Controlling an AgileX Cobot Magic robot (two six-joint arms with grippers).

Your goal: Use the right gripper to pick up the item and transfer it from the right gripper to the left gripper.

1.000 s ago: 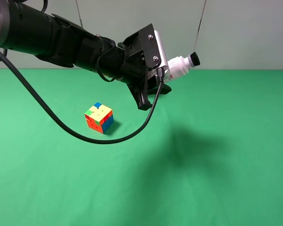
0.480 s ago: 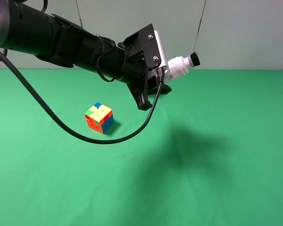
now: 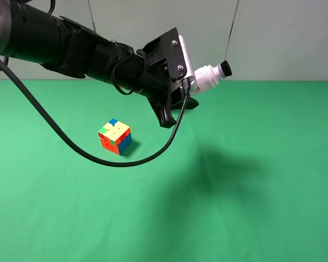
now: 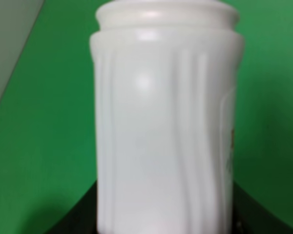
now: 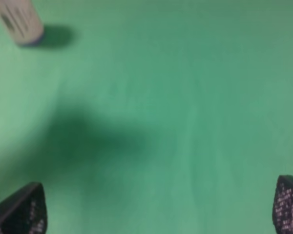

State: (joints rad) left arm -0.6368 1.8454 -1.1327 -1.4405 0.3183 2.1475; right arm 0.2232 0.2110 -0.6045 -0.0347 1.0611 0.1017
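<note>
The item, a white waisted bottle [image 3: 208, 77] with a black ribbed cap, is held high above the green table, cap pointing up and to the right. My left gripper [image 3: 192, 87] is shut on its lower body. In the left wrist view the bottle's white ribbed body [image 4: 161, 131] fills the frame, with the black fingers [image 4: 71, 225] at either side of its base. My right gripper [image 5: 154, 209] is open and empty above bare green cloth, with its fingertips [image 5: 19, 209] far apart. It is outside the exterior high view.
A multicoloured puzzle cube [image 3: 115, 136] sits on the green table [image 3: 251, 218] left of centre. The left arm's loose black cable [image 3: 71, 143] hangs low near the cube. A cylindrical can [image 5: 18, 20] stands on the cloth in the right wrist view.
</note>
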